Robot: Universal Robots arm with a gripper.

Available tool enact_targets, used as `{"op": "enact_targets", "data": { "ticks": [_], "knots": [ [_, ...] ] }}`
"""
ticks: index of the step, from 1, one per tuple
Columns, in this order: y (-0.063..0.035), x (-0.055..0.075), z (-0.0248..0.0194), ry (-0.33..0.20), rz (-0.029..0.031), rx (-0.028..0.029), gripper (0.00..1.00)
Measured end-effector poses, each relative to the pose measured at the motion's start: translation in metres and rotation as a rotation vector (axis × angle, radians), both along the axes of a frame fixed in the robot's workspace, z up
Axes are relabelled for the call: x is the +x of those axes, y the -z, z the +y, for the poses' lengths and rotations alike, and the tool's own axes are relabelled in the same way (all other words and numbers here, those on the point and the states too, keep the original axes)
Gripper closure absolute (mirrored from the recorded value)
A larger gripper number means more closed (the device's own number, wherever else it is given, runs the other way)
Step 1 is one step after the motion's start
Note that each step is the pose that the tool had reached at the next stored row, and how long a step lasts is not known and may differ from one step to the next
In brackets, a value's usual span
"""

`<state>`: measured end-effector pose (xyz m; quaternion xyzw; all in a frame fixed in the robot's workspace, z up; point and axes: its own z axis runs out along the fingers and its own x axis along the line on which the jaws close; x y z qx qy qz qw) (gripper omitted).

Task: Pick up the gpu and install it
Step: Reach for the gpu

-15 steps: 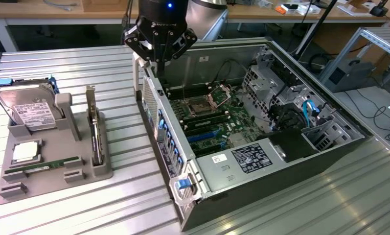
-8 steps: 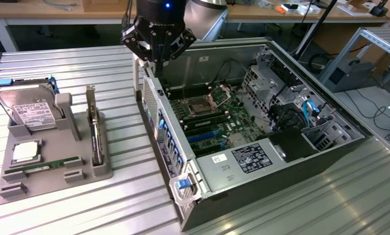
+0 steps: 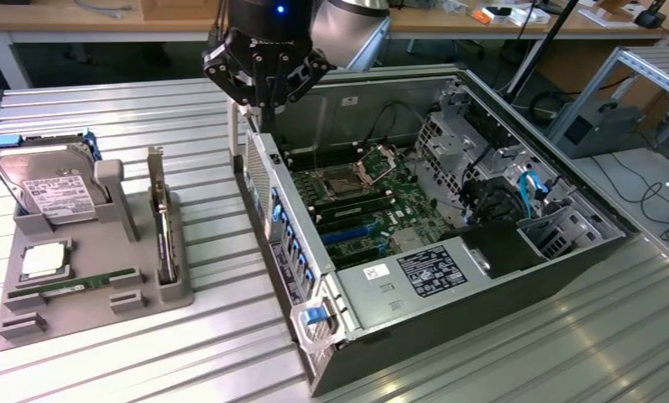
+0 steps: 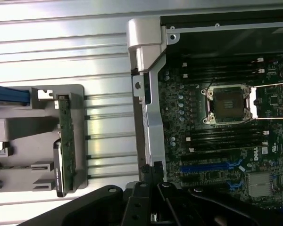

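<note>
I've got the gpu standing on edge in a slot of the grey holder, untouched, with its black cooler showing in the wrist view. In the same holder, the hard drive leans at the back and 1 memory stick stands on edge near the front. The holder rests on the ribbed metal desk, to the exterior view's left of the open computer case. My claw hangs over the case's rear wall – well apart from the gpu – jaws pinched together, gripping nothing
</note>
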<state>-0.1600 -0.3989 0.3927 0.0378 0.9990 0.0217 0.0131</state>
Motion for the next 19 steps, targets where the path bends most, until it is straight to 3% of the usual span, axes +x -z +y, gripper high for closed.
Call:
{"op": "enact_targets", "data": {
  "ticks": [19],
  "knots": [
    [0.0002, -0.015, 0.0, 0.0, 0.0, 0.0, 0.89]
  ]
}}
